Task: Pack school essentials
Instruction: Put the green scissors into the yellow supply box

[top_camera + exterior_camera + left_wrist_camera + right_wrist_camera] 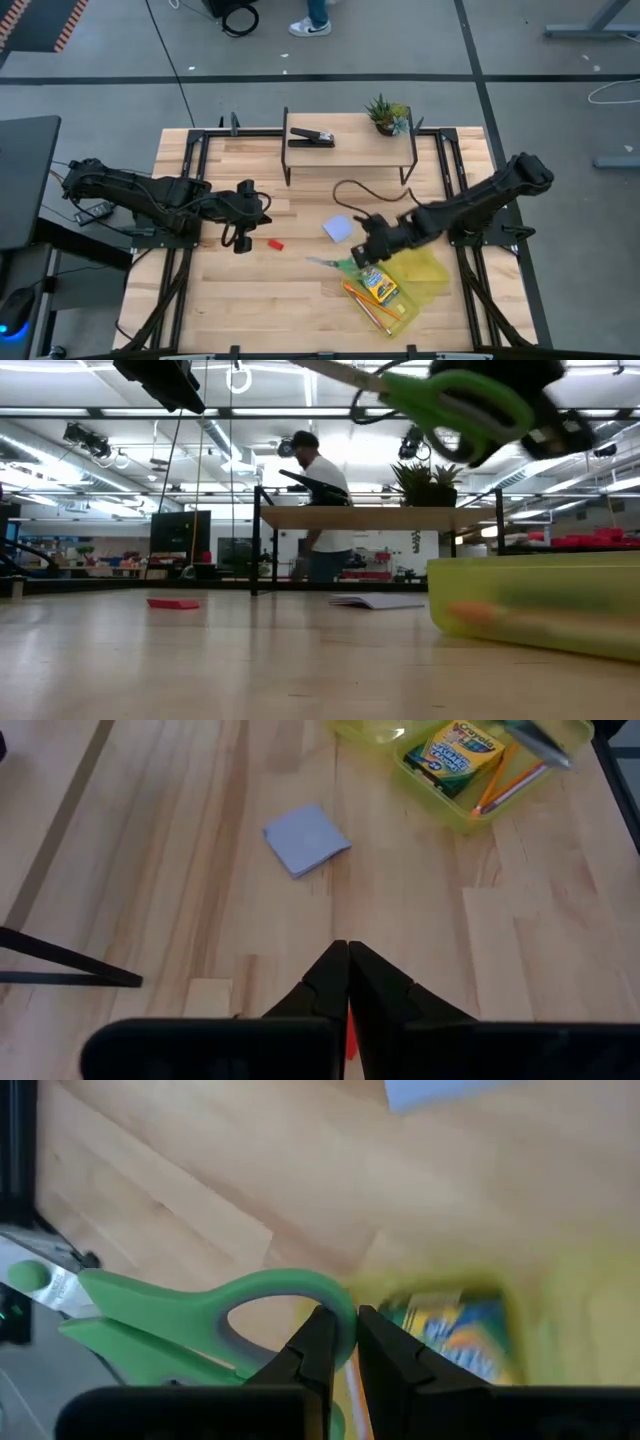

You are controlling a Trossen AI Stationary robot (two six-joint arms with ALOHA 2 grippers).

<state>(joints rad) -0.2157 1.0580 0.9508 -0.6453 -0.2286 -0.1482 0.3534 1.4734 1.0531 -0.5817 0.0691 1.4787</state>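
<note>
Overhead, the pale wood-plank surface (250, 300) carries a translucent yellow-green pouch (425, 275) holding a crayon box (379, 285) and pencils (368, 305). Just above its edge, the right tool (362, 255) grips green-handled scissors (335, 264) by one loop. Farther off lie a blue notepad (338, 229) and a red piece (274, 243) beside the clenched, empty left tool (241, 243).

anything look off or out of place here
Nothing spilled or damaged. The green-handled scissors hang in the air, pinched by one handle loop in the right gripper over the yellow-green tray's edge, blades pointing away from it.
</note>
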